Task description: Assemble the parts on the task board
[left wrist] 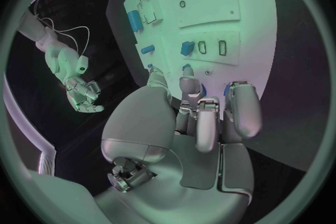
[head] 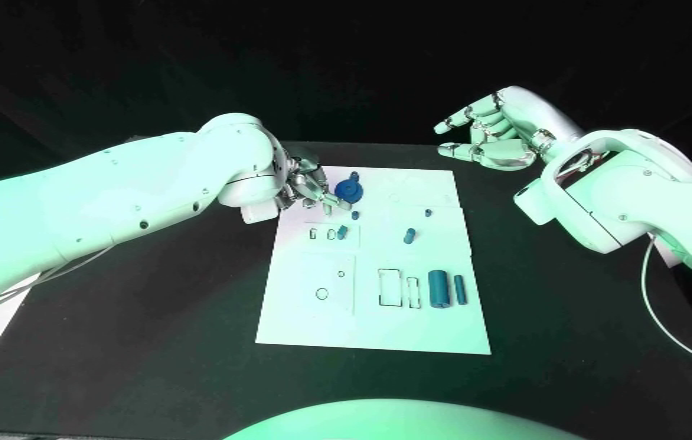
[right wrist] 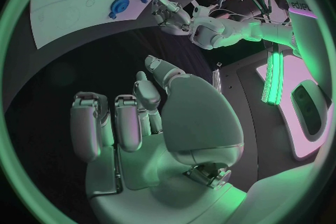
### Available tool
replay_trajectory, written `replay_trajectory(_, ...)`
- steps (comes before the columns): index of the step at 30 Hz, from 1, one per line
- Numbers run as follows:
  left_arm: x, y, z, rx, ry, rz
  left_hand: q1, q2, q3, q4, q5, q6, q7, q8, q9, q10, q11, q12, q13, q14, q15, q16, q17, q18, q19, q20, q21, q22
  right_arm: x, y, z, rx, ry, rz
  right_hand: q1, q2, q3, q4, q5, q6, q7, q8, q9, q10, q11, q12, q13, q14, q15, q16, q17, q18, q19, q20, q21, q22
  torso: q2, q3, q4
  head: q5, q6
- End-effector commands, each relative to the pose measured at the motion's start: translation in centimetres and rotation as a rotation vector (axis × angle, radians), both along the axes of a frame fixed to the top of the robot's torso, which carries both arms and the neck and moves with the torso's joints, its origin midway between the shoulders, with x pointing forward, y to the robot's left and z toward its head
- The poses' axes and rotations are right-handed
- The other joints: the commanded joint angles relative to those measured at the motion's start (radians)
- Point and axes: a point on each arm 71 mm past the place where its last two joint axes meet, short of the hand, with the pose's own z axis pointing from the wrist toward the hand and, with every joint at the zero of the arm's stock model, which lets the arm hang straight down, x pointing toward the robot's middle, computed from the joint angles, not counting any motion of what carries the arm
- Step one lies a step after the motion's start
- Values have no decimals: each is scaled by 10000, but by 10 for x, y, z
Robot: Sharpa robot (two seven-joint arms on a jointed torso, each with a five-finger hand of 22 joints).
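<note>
The white task board point(head: 375, 305) lies in the middle of the table. A blue round part point(head: 349, 191) sits at its far left corner. My left hand point(head: 300, 184) hangs just beside that part with its fingers pointing at it; blue shows past the fingertips point(left wrist: 208, 105), and I cannot tell whether they touch. Small blue parts point(head: 410, 235) lie mid-board, and two blue cylinders point(head: 449, 289) lie near the right edge. My right hand point(head: 490, 132) is raised beyond the board's far right corner, fingers loosely bent and empty. From its wrist I see the round part point(right wrist: 120, 5) flat on the board.
Several outlined slots and holes point(head: 392, 287) mark the board's near half. Black table point(head: 144, 340) surrounds the board on all sides. My left forearm point(head: 130, 210) reaches across the table's left side.
</note>
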Motion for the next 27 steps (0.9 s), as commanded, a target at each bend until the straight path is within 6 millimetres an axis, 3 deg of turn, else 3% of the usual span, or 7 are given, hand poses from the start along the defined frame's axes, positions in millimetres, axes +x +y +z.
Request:
replay_trajectory(1,4,-8,-1,1427,-149,-588,-103,55,-100,1,-34,68,-2,47,27,78,-17,100,123,1051,-82,30,2634,-120,69,-23,62,43,1,0,1,374,-73,8,76,-10,14,18,64,33,9,29,-10,-52,6,-6,-7,674,-11,-57,984,132,-66,-11,-48,486,3,-13,5,20,2)
replay_trajectory(9,10,-31,-6,1879,-160,-1074,-213,191,-286,-5,-34,248,-82,164,146,222,-79,454,570,1051,-134,30,2634,-160,161,-67,218,231,4,1,-2,289,69,-10,91,-16,16,13,77,36,8,31,-10,-54,5,-6,-10,673,-12,-61,980,132,-66,-12,-50,485,9,-17,-14,25,-34)
replay_trajectory(27,12,-37,-11,2584,273,-1315,-73,251,-371,-54,-31,353,-144,305,292,298,-137,662,843,1051,-180,30,2634,-169,184,-111,256,284,5,6,-6,72,133,256,125,-8,24,11,104,73,0,51,-4,-14,1,79,38,678,-15,-50,998,126,-53,-13,-40,505,11,-8,-1,55,-134)
